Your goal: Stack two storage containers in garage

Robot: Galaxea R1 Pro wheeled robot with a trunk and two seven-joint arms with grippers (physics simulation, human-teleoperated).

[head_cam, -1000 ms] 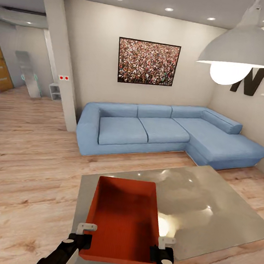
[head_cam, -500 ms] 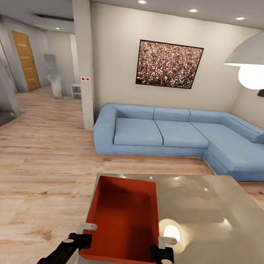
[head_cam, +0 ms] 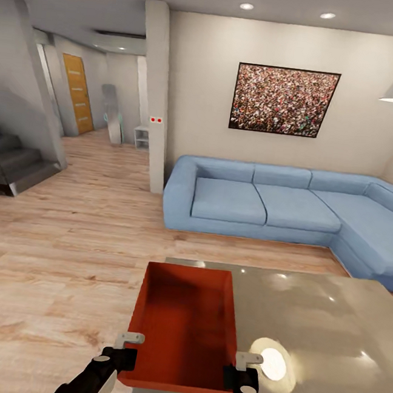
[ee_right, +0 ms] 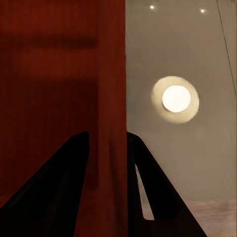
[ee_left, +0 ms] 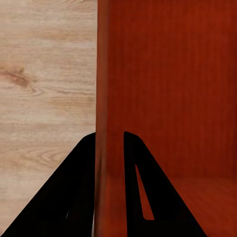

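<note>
One orange-red storage container (head_cam: 183, 326) is held up in front of the robot, near the bottom centre of the head view, above the near-left corner of the grey glossy tabletop (head_cam: 323, 321) and the light wood-plank floor (head_cam: 54, 266) of the living room. The left pincer (head_cam: 125, 352) is clamped on the container's left long wall near its near corner; in the left wrist view one dark finger (ee_left: 74, 197) sits outside the wall and the other inside. The right pincer (head_cam: 239, 367) is clamped the same way on the right long wall, its fingers (ee_right: 59, 192) straddling the thin rim. Judgement on handling: the bin looks light, empty, rigid and thin-walled, with plain smooth sides, so it may slip or flex if squeezed at one point; gripping both long walls opposite each other, as here, looks the sound hold, and keeping it level should matter while driving. No second container can be made out in these views. Far right sits the blue sectional sofa (head_cam: 281, 206), with a framed speckled picture (head_cam: 285, 101) above it; a wooden door (head_cam: 77, 94) lies far left down the hallway, stairs (head_cam: 11, 160) at left. No brand, label or readable writing is visible on the bin or elsewhere; two small red dots (head_cam: 157, 119) mark the pillar.
</note>
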